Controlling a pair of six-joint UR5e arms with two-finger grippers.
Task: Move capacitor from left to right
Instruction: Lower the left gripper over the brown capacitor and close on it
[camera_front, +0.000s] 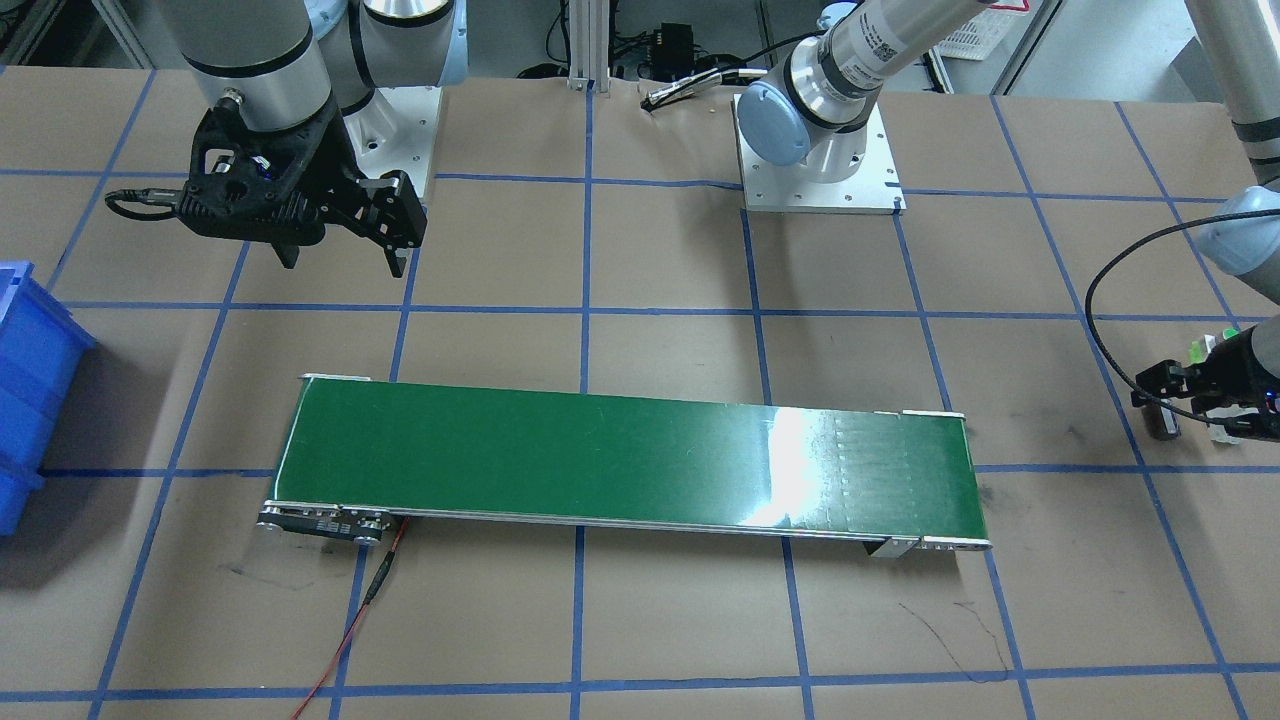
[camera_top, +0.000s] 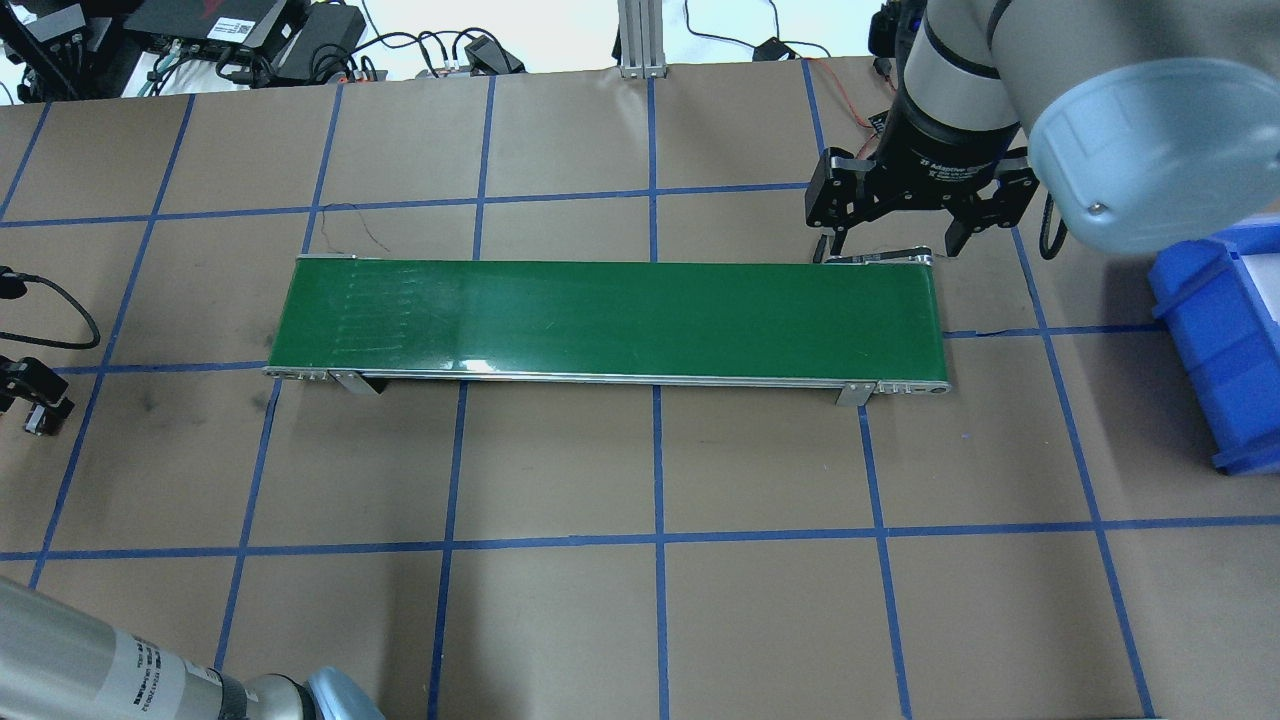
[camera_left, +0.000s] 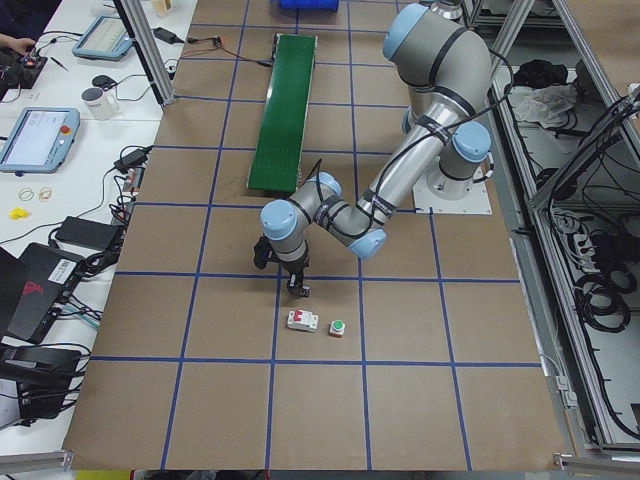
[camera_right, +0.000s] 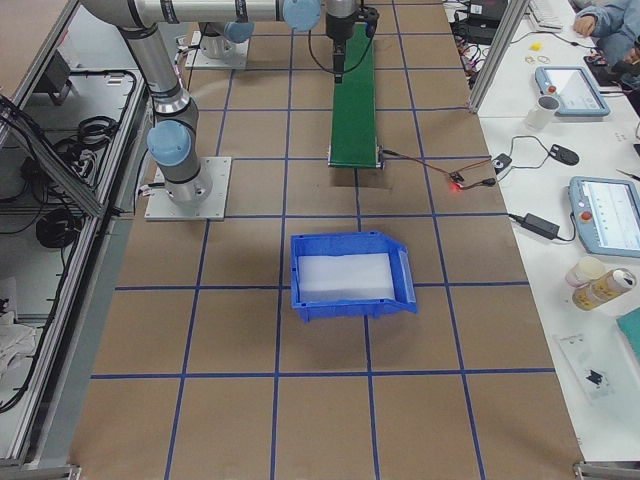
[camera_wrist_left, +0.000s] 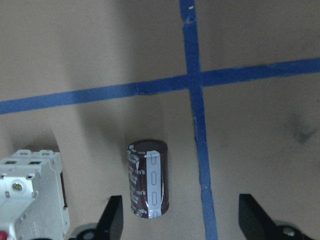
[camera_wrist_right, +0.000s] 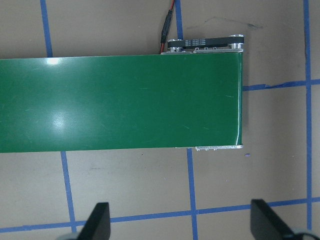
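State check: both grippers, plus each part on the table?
left gripper, open, at the capacitor
right gripper, open, holding nothing
capacitor, on the table, ungripped
circuit breaker, on the table, switch position unclear
push button, on the table, untouched

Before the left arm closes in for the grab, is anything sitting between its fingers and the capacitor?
Nothing visible. The capacitor sits in line with the gap of the open left gripper, nearer one finger. The white circuit breaker is beside it, outside that finger and apart from the capacitor.
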